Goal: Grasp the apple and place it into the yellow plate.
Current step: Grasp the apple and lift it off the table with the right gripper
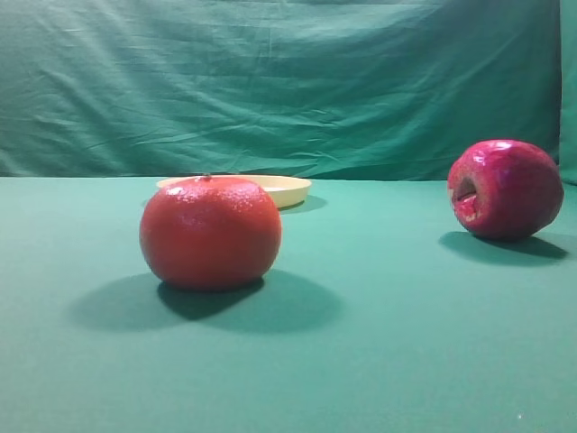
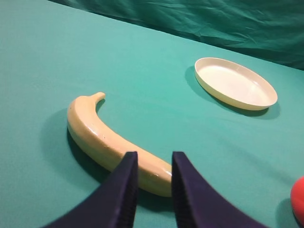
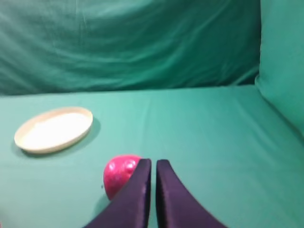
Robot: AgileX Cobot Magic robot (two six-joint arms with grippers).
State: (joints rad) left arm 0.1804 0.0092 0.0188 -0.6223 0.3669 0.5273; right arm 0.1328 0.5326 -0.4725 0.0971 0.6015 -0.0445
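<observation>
The apple (image 1: 505, 188), glossy pink-red with its dark hollow facing left, lies on the green table at the right. In the right wrist view the apple (image 3: 119, 175) sits just left of my right gripper (image 3: 153, 164), which is shut, empty and above the table. The yellow plate (image 1: 287, 188) lies empty at the back, half hidden behind the orange-red fruit (image 1: 210, 232). The plate also shows in the right wrist view (image 3: 54, 129) and the left wrist view (image 2: 235, 83). My left gripper (image 2: 154, 164) is empty, its jaws a little apart, over a banana (image 2: 102, 137).
The orange-red fruit stands in the near left-middle, and its edge shows in the left wrist view (image 2: 299, 199). A green cloth backdrop (image 1: 288, 81) closes the back. A cloth wall (image 3: 282, 71) rises on the right.
</observation>
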